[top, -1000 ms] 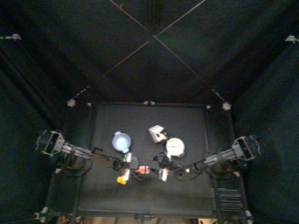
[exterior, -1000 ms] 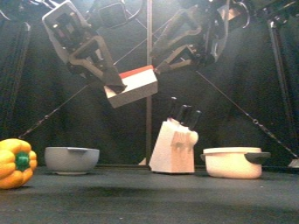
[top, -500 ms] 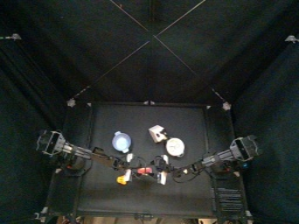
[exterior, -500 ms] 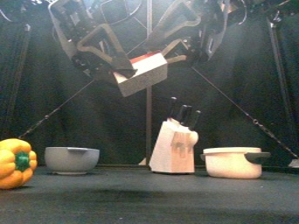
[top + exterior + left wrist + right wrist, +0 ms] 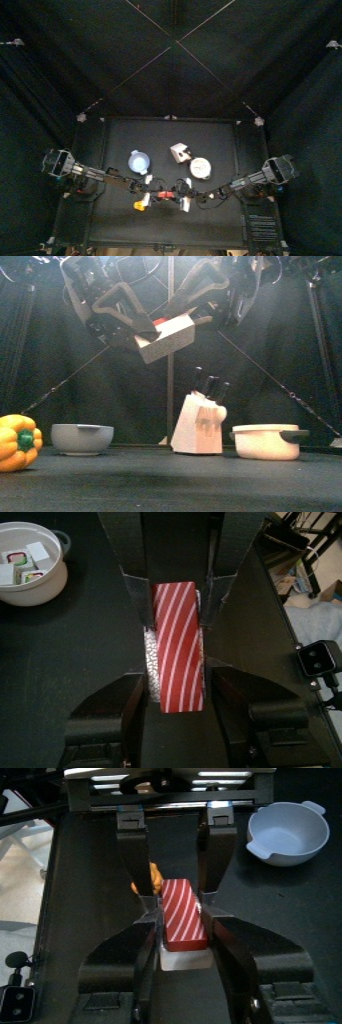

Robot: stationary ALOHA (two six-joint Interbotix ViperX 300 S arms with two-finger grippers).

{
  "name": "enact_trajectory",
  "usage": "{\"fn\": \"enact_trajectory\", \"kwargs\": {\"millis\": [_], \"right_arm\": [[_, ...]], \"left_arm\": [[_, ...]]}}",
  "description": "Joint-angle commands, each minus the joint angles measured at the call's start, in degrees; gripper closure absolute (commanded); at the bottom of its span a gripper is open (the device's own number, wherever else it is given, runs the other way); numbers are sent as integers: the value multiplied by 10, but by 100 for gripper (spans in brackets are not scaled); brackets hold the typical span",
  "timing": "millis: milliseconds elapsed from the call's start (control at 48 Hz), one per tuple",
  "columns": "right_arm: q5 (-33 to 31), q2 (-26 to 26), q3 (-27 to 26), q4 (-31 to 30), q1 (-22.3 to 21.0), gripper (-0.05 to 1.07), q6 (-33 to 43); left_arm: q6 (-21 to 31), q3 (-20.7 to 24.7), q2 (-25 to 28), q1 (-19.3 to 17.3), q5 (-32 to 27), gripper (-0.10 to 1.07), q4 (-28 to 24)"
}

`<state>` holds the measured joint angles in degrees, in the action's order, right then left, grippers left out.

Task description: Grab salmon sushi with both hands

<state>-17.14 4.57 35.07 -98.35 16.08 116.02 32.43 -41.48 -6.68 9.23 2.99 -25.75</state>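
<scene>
Salmon sushi lifted high over table's middle: left gripper clamped on it, right gripper's jaws flank it w/ slight gap, so you've only the 2nd grip left

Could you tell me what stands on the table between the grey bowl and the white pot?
In the front view, the knife block stands between the grey bowl and the white pot.
</scene>
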Motion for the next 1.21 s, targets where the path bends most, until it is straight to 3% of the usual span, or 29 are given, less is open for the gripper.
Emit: {"fn": "enact_trajectory", "kwargs": {"millis": [0, 354, 1188], "right_arm": [[2, 8, -9, 3, -4, 33, 0], [18, 7, -9, 34, -17, 34, 0], [18, 8, -9, 36, -18, 34, -1]], "left_arm": [[-1, 7, -3, -3, 6, 67, -2], [-1, 6, -4, -9, 6, 67, -1], [-1, -2, -14, -17, 19, 67, -2]]}}
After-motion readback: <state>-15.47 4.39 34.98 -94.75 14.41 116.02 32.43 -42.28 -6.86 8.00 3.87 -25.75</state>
